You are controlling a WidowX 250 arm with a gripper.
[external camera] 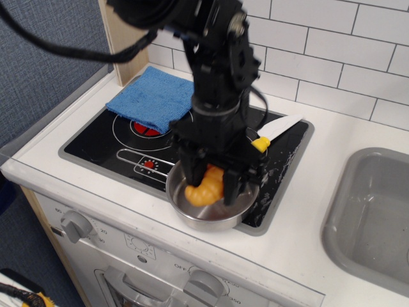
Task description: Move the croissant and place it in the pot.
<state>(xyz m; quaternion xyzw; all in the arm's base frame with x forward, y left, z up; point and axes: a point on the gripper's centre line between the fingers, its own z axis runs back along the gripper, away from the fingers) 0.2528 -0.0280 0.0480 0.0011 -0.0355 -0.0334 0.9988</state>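
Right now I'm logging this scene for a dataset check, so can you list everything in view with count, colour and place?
croissant: one, orange-yellow, between the fingers, down inside the pot
pot: one, shiny steel, front of the hob, wire handle pointing left
cloth: one, blue, back left of the hob
knife: one, white blade, yellow handle, right of the hob, partly hidden by the arm
hob: one, black with red rings, set in the white counter
sink: one, grey, far right
knobs: two, grey, on the front panel
tiles: white, back wall
gripper: one, black, over the pot, fingers shut on the croissant
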